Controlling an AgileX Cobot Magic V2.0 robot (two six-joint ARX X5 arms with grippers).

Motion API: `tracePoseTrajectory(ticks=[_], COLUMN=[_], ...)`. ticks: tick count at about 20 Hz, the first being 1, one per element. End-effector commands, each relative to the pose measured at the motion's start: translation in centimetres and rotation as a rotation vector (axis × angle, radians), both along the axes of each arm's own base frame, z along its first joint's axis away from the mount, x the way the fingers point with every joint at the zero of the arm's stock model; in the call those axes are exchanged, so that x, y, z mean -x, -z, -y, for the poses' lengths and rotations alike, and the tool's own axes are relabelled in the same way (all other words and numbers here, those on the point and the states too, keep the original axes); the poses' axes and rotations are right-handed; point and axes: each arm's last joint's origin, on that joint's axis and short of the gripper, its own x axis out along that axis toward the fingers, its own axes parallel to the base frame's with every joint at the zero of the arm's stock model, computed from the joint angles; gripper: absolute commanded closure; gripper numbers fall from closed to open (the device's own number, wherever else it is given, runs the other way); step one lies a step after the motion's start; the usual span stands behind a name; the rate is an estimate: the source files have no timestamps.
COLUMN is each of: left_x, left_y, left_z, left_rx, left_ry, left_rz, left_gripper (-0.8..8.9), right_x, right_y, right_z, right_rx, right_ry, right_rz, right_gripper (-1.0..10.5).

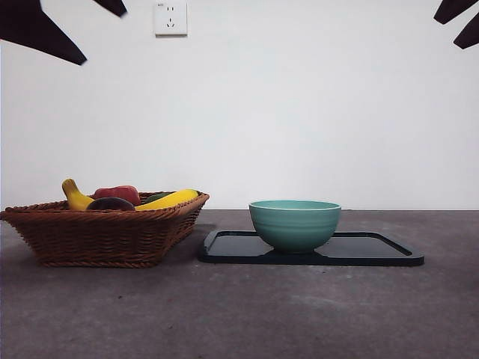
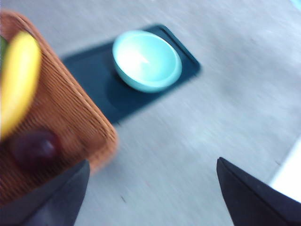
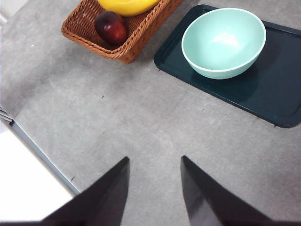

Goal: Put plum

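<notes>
One plum [image 3: 112, 27], dark maroon and glossy, lies in a corner of the brown wicker basket [image 1: 105, 235]; in the front view only its dark top [image 1: 110, 203] shows above the rim. Beside it in the basket lie a yellow banana [image 1: 169, 199], a second yellow banana [image 1: 75, 196] at the far end, a red fruit [image 1: 118, 194] behind the plum, and a sliver of something green [image 1: 157, 197]. The basket stands on the grey table [image 1: 239, 314], just beside a dark rectangular tray [image 1: 374, 250]. A pale teal bowl [image 1: 295, 223] sits on the tray, toward the end nearer the basket.

The left gripper [image 2: 150, 188] hangs above the table near the basket's corner, its jaws spread wide with nothing between them; its picture is blurred, yet the plum [image 2: 35, 149] shows close to one jaw. The right gripper [image 3: 154, 188] hovers over bare table, well apart from basket and tray, jaws parted and holding nothing. In the front view both arms show only as black tips at the top corners.
</notes>
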Motion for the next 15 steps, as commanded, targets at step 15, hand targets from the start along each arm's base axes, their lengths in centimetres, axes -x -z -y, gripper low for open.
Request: tracePoseTrajectory(ticks=[15], left_x=[2.0], left_y=[0.1], left_z=[-0.5], left_rx=[-0.023], left_ry=[0.073], left_rz=[-0.137], left_gripper=[3.81], right_x=[-0.1], right_y=[-0.2], right_z=[-0.1], right_rx=[-0.025], right_ry=[0.025], right_rz=[-0.021], right_gripper=[7.7])
